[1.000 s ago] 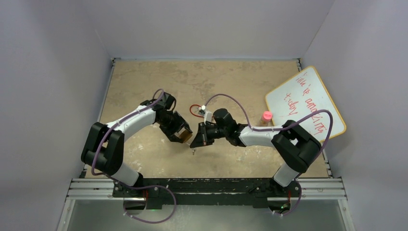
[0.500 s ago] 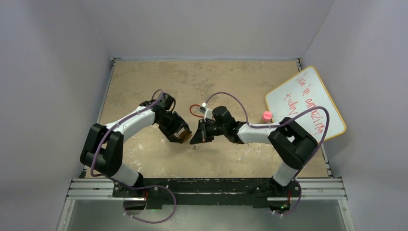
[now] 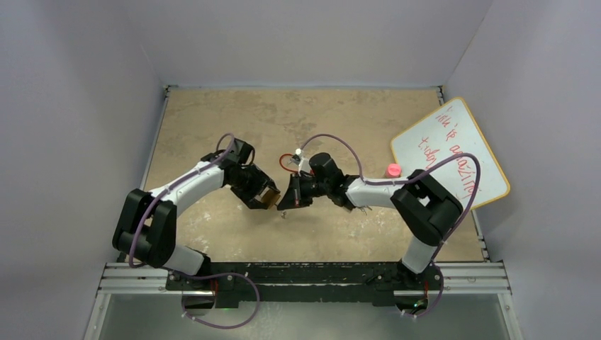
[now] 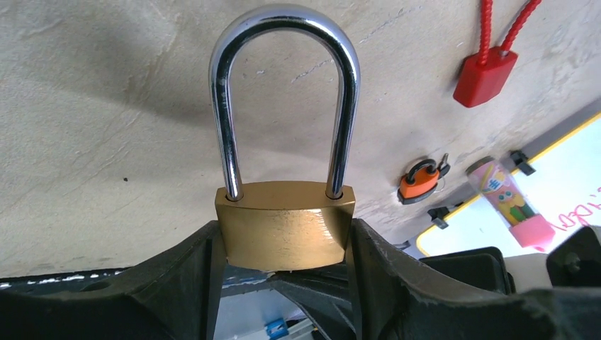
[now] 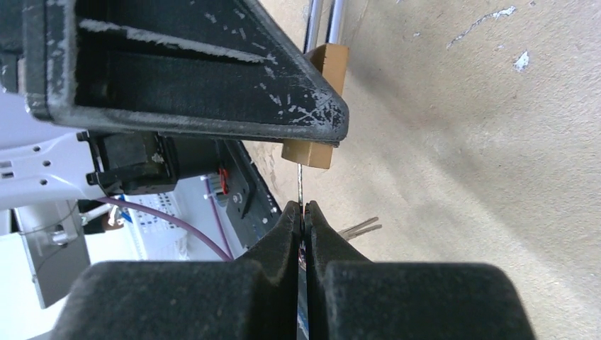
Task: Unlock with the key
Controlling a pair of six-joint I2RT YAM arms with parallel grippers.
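Left wrist: left hand [image 4: 284, 244] grasps brass steel-shackled padlock [image 4: 283, 216].
Right wrist: right hand [image 5: 302, 212] clenched on thin metal key [image 5: 300, 185].

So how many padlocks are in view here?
2. A brass padlock with steel shackle sits in the left pincer; a small orange padlock lies on the beige table near the yellow-edged whiteboard. Others may be hidden.

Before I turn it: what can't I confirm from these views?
- Keyhole: left wrist view, hidden on the underside of the padlock, held in the left gripper.
- Tip depth of the key: right wrist view, blade edge-on from the right gripper; the other gripper's finger covers most of the padlock.
- Top view: key too small to see.
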